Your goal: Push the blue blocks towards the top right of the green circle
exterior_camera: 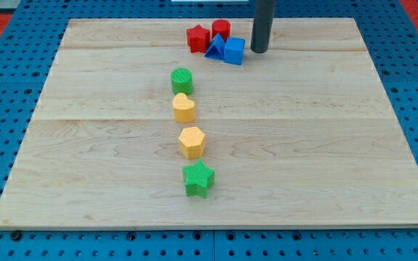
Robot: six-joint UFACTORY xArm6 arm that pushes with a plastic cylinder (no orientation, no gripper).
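Note:
A blue cube (234, 51) and a blue triangle (215, 48) sit side by side near the view's top, touching each other. The green circle (182, 80) lies below and to the left of them. My tip (259, 51) rests on the board just right of the blue cube, very close to it or touching it. The rod rises out of the view's top.
A red star (197, 38) and a red block (221, 30) sit right behind the blue blocks. Below the green circle run a yellow heart (183, 108), a yellow hexagon (192, 142) and a green star (199, 179). The wooden board (325, 145) lies on blue pegboard.

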